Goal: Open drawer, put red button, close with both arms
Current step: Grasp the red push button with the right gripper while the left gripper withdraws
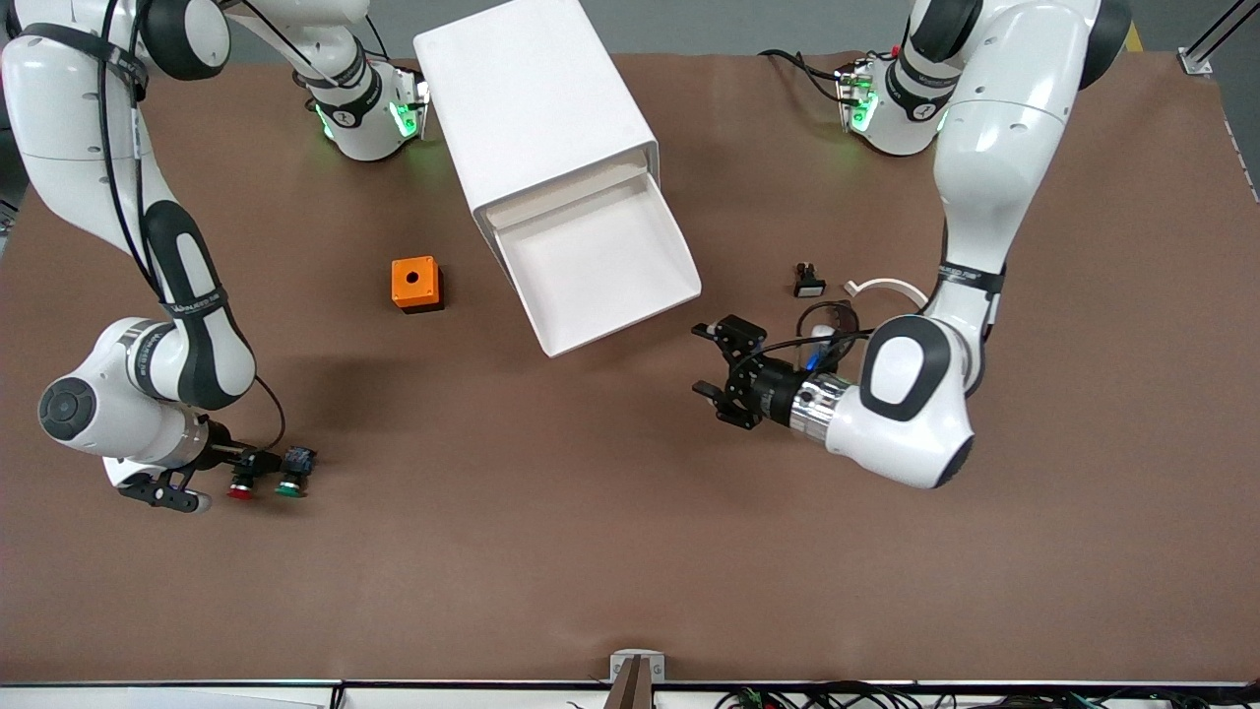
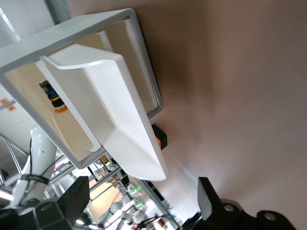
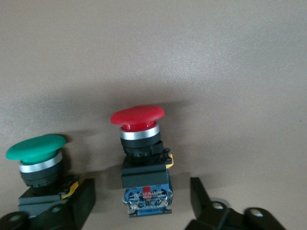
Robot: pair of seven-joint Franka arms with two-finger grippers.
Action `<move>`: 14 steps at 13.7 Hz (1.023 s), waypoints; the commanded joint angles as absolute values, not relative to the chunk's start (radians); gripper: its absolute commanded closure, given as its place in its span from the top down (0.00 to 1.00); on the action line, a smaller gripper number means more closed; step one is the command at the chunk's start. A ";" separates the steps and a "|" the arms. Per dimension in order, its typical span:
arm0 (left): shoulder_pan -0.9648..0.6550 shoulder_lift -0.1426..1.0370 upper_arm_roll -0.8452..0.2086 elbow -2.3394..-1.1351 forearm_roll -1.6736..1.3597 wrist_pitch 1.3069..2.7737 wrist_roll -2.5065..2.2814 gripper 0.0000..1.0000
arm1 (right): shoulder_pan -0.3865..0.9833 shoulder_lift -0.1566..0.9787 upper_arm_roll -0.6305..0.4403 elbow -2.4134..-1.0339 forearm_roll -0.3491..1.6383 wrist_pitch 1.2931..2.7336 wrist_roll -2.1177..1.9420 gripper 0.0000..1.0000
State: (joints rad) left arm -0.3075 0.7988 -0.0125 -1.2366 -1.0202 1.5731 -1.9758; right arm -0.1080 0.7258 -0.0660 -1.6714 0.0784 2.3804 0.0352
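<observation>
Red button (image 3: 138, 125), on table beside green button (image 3: 36, 148), between spread right gripper (image 3: 142, 201) fingers: clamp black body squarely; drawer (image 1: 600, 264) open; left gripper (image 1: 724, 374) released, moving away.

- The table (image 1: 551, 551) has a brown matt covering — faintly grainy up close.
- The drawer (image 1: 600, 261) and its cabinet (image 1: 536, 98) look like smooth white plastic with a soft sheen.
- The red button (image 3: 138, 116) has a smooth, satin plastic cap over a shiny metal ring; its body is black plastic.
- The green button (image 3: 36, 146) is finished alike.
- The arms (image 1: 994, 148) wear glossy white shells — black bands matt.
- The orange box (image 1: 414, 282) looks matt plastic.
</observation>
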 commanded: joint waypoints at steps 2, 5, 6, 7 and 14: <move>-0.209 0.759 -0.011 -1.246 -0.990 1.523 -1.791 0.99 | -0.106 0.726 -0.064 -1.672 0.080 2.384 0.041 0.09; -0.132 0.752 -0.025 -1.246 -0.792 1.473 -1.631 0.99 | -0.104 0.719 -0.064 -1.666 0.080 2.379 0.037 0.00; -0.100 0.740 -0.020 -1.246 -0.755 1.467 -1.574 0.99 | -0.101 0.713 -0.064 -1.663 0.080 2.372 0.043 0.00; -0.074 0.736 -0.015 -1.244 -0.706 1.466 -1.515 0.99 | -0.100 0.697 -0.063 -1.660 0.080 2.341 0.048 0.00; -0.055 0.704 0.096 -1.223 -0.414 1.531 -0.893 1.00 | -0.005 0.372 -0.057 -1.632 0.087 1.897 0.308 0.00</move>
State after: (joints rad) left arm -0.0404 0.7194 0.0493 -1.2183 -0.4468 1.5043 -0.9674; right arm -0.0513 0.4905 -0.0571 -1.5905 0.0787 1.9816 0.1965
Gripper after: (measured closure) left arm 0.000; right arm 0.586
